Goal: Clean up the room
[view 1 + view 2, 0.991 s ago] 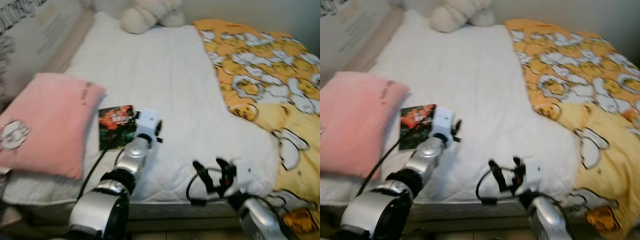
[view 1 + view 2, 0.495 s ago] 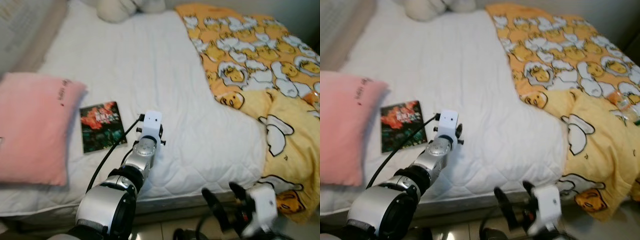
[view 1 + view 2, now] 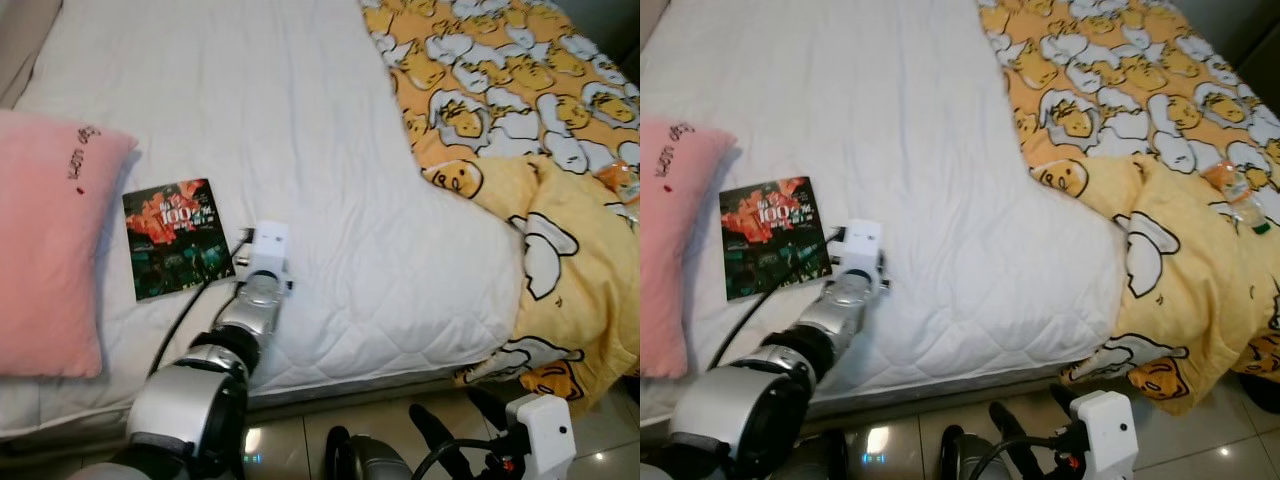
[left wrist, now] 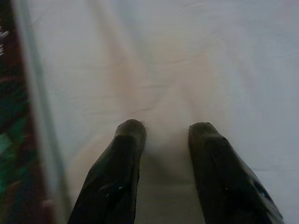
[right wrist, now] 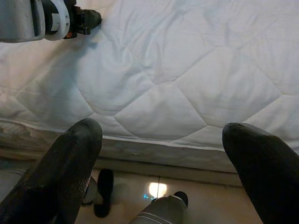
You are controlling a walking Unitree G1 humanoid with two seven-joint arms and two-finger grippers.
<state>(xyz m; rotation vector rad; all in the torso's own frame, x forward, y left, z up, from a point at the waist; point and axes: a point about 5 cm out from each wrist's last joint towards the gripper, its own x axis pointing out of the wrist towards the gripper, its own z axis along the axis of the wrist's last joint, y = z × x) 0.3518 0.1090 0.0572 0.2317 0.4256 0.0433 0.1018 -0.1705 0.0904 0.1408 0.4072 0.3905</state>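
A dark book (image 3: pixel 172 236) with a red and green cover lies flat on the white bed (image 3: pixel 330 150), beside a pink pillow (image 3: pixel 45 240). My left arm (image 3: pixel 250 310) reaches over the bed's front edge, its wrist just right of the book. In the left wrist view my left gripper (image 4: pixel 166 133) hovers open over bare sheet, with the book's edge (image 4: pixel 9 116) off to one side. My right gripper (image 3: pixel 462 420) is open wide and empty, high over the tiled floor before the bed; its wrist view faces the mattress side (image 5: pixel 159 84).
A yellow duvet (image 3: pixel 520 130) with a cartoon print covers the bed's right half and hangs over the corner. A small orange-tinted bottle (image 3: pixel 1232 190) lies on it. Shiny floor tiles (image 3: pixel 300 440) run along the bed's front.
The view has tilted down and shifted, so the plush toys at the headboard have left the picture. My right gripper has moved across at about the same height. My left gripper stays beside the book.
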